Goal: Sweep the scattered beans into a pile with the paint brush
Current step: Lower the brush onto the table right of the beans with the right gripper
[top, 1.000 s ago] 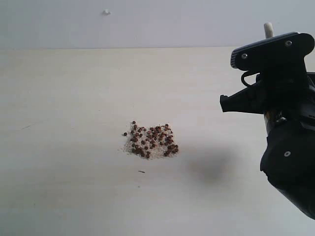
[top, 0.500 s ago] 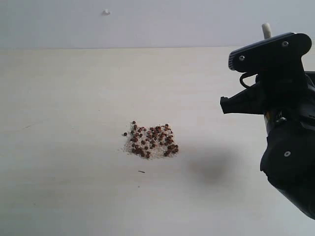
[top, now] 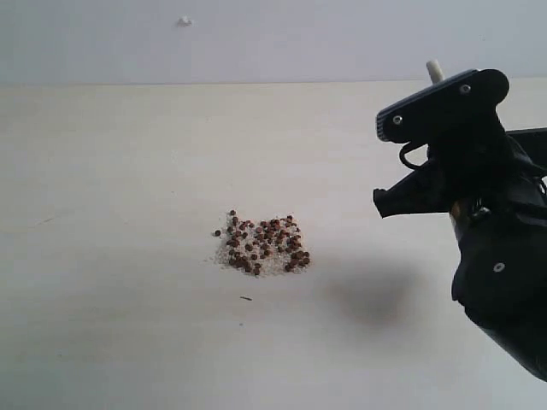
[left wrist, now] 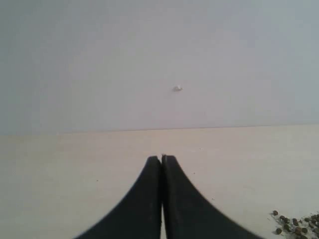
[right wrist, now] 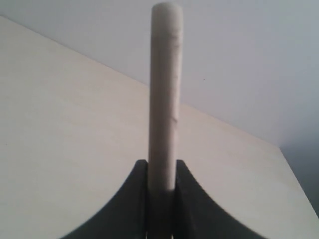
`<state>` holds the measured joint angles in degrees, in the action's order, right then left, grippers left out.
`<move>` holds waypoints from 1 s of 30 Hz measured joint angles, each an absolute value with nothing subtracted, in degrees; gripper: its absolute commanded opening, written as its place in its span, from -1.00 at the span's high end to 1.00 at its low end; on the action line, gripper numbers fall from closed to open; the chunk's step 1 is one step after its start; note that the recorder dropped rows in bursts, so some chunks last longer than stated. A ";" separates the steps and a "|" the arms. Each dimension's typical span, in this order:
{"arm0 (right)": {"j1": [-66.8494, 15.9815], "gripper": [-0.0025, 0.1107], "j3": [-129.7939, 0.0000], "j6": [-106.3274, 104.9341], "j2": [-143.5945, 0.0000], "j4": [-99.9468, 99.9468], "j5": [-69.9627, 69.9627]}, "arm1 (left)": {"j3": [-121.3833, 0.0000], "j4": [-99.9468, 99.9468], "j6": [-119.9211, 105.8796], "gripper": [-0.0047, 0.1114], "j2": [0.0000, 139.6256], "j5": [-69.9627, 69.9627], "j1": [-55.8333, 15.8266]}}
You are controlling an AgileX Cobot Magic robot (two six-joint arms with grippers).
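Note:
The beans [top: 261, 250] lie in a compact pile mixed with white grains, near the middle of the pale table [top: 111, 171]. An edge of the pile [left wrist: 295, 227] shows in the left wrist view. My right gripper [right wrist: 162, 162] is shut on the cream handle of the paint brush [right wrist: 165, 89]. In the exterior view only the handle's tip [top: 434, 70] pokes out above my right arm [top: 491, 231], right of the pile. Ferrule and bristles are hidden. My left gripper [left wrist: 162, 158] is shut on nothing, over bare table.
A grey wall [top: 273, 38] rises behind the table's far edge, with a small white bump [top: 185, 20] on it. A tiny dark fleck [top: 246, 298] lies just in front of the pile. The arm's shadow [top: 372, 295] falls right of the beans.
My right arm has shifted left and a little lower, carrying the brush; the handle tip moved with it. The pile has not changed.

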<state>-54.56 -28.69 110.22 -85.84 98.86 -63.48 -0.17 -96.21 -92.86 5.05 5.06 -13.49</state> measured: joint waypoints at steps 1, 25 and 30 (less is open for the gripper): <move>-54.56 0.96 -28.69 109.61 -85.84 98.86 -63.05 | -0.17 -96.21 -92.86 0.92 5.05 5.06 -13.49; -18.27 0.96 -49.22 63.30 -85.19 74.34 6.30 | -0.17 -96.21 -92.86 0.92 5.05 5.06 -13.49; -13.40 0.96 -50.75 68.50 -85.19 80.09 11.32 | -0.17 -96.21 -92.86 0.92 5.05 5.06 -13.49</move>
